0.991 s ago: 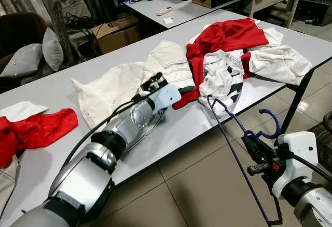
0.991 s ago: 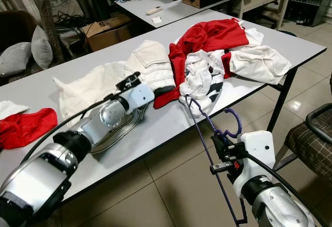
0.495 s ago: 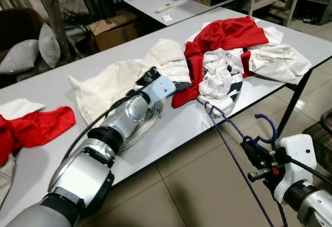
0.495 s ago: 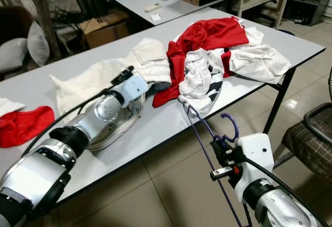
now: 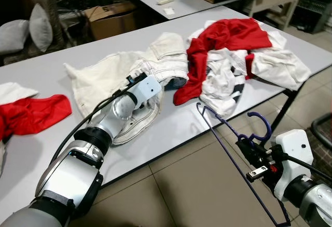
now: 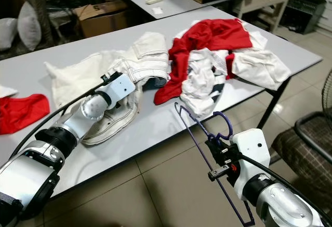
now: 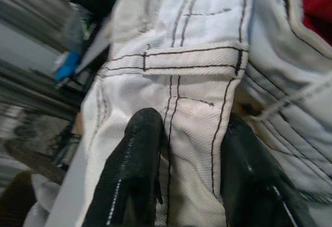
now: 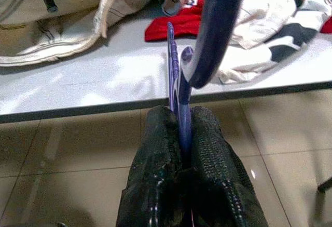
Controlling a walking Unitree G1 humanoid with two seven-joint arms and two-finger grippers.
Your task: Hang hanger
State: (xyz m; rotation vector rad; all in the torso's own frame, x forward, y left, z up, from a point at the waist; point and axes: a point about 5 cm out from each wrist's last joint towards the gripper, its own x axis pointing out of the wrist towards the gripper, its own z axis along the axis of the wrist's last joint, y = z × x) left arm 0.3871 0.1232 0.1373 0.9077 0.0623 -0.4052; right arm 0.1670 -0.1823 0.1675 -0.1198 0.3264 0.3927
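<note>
Mid-step: right pincer (image 5: pixel 252 154) clamped tight on purple hanger (image 5: pixel 228 144), off the table (image 5: pixel 176 128) edge; left pincer (image 7: pixel 189 149) spread on white jeans (image 5: pixel 129 81). Next, probably: threading hanger into jeans

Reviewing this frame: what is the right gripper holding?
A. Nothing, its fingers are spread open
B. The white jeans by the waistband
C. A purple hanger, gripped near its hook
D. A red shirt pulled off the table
C. The right gripper is shut on the purple hanger just below its hook, out over the floor beside the table, while the left gripper straddles the white jeans on the tabletop.
</note>
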